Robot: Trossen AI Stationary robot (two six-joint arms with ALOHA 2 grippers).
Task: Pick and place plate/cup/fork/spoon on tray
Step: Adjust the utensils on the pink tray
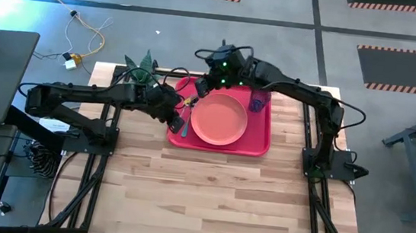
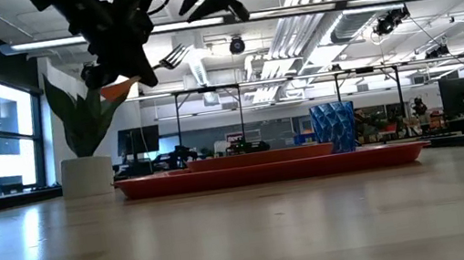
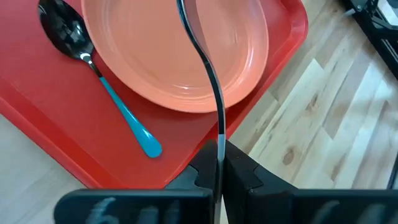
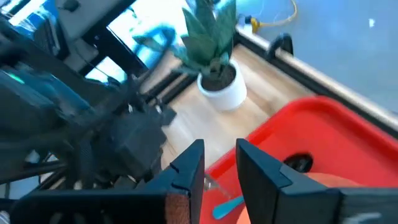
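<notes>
The left gripper pinches the fork above the tray (spoon already beside the plate), while the right gripper hangs narrowly parted, holding nothing.

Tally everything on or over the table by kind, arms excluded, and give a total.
tray: 1
plate: 1
cup: 1
spoon: 1
fork: 1
potted plant: 1
Total: 6
</notes>
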